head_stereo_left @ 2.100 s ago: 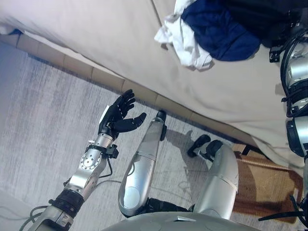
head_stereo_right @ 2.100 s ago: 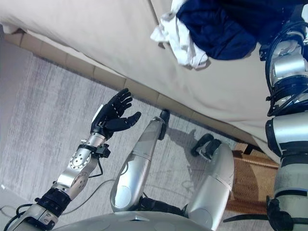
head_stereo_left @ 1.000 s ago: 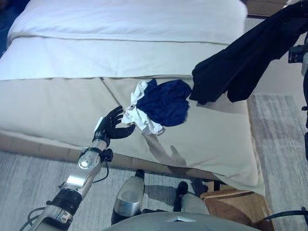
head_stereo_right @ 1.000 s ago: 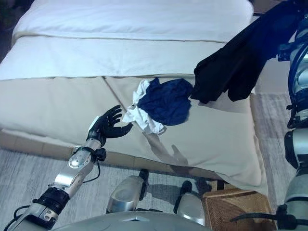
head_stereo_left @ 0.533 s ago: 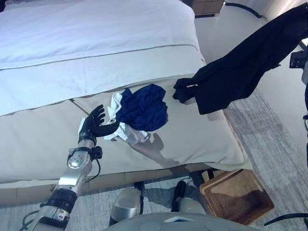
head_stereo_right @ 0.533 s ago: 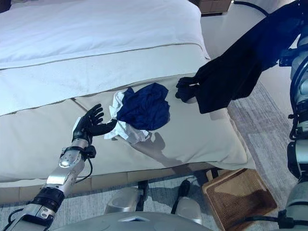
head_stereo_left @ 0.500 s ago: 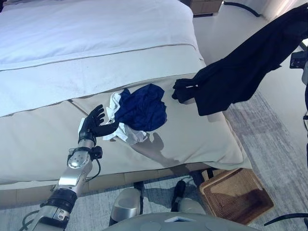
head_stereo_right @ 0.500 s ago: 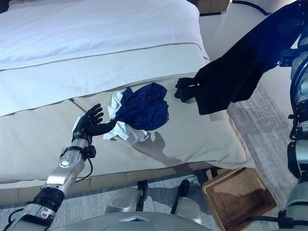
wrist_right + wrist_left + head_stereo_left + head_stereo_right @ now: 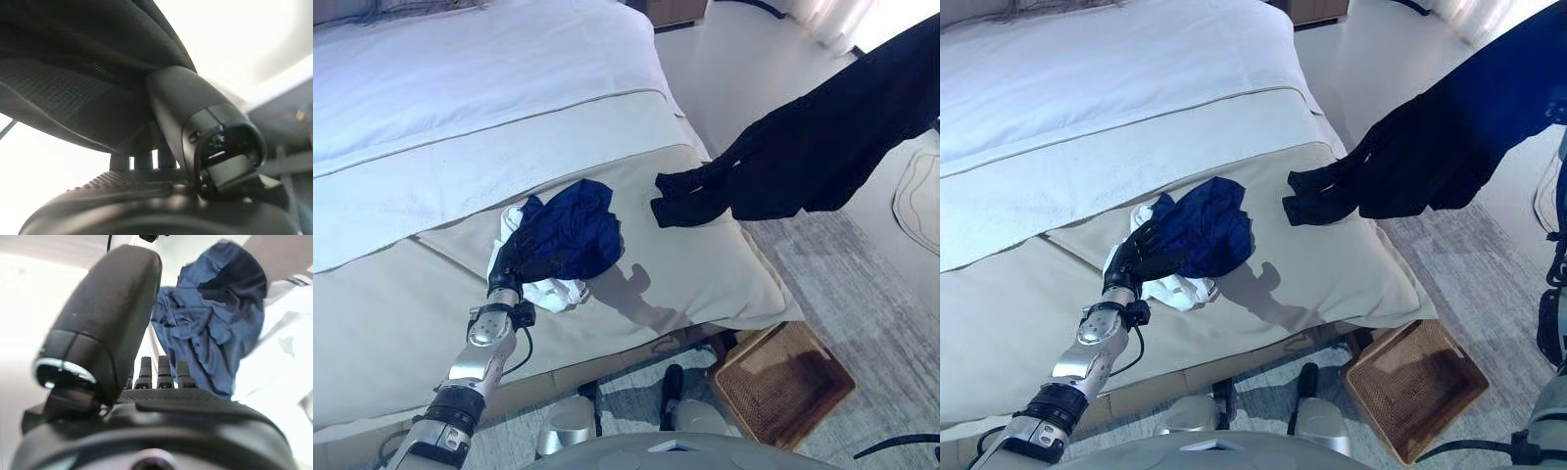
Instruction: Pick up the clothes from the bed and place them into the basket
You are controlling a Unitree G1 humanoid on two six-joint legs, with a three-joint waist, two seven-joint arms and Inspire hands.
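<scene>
Three garments show, one black garment [image 9: 822,147], one blue garment [image 9: 570,235], one white garment [image 9: 548,291], plus one basket [image 9: 781,382] and one bed [image 9: 460,108].

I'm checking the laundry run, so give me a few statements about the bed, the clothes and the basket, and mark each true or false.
1. The black garment hangs in the air, held by the right hand. True.
2. The basket sits on the bed. False: it is on the floor by the bed's corner.
3. The left hand is at the blue garment. True.
4. The basket already holds the white garment. False: that lies on the bed.
</scene>
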